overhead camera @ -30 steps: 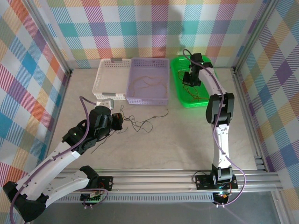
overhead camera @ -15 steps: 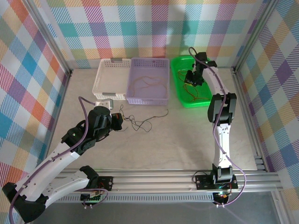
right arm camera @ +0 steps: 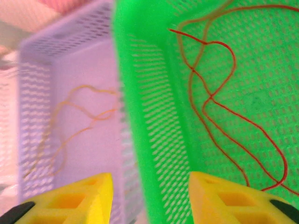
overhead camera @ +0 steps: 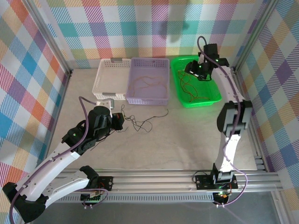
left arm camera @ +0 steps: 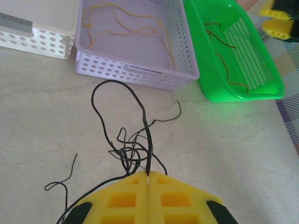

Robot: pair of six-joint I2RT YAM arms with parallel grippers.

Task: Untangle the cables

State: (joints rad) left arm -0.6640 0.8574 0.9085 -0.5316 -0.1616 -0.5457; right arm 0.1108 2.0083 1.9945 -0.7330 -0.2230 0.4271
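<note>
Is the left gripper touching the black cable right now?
Touching. In the left wrist view, the left gripper has its jaws shut, and the black cable runs straight into the seam between them, pinched there.

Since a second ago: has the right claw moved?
Yes. The right claw has shifted from over the middle of the green basket toward its far rim, slightly rightward, jaws now open.

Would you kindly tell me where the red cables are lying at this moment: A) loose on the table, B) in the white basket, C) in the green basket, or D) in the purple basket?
C: the right wrist view shows the red cables looping across the mesh floor of the green basket.
</note>
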